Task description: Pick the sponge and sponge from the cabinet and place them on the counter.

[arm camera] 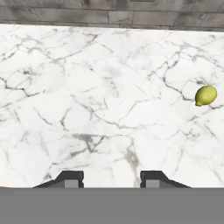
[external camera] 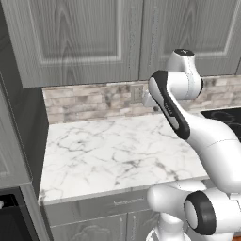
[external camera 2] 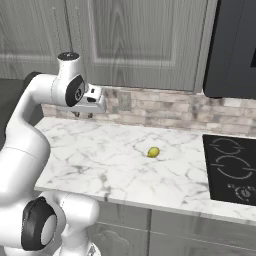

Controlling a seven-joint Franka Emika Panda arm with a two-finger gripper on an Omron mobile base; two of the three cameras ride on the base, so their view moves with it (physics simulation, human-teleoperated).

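The pincer (arm camera: 111, 178) hangs open and empty above the white grey-veined marble tabletop (arm camera: 87, 109). A small yellow-green lemon (arm camera: 205, 95) lies to its right. Above, the grey wood-grain cabinet (external camera 2: 140, 40) has its doors closed.

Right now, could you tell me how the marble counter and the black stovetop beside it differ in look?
The counter is white marble with grey veins; the stovetop is plain black with thin pale ring markings. The counter is broad and runs across the right base view; the stovetop fills a smaller patch at its right end. A small yellow-green lemon lies on the counter; nothing stands on the stovetop. Both lie flat below the stone-tile back wall.
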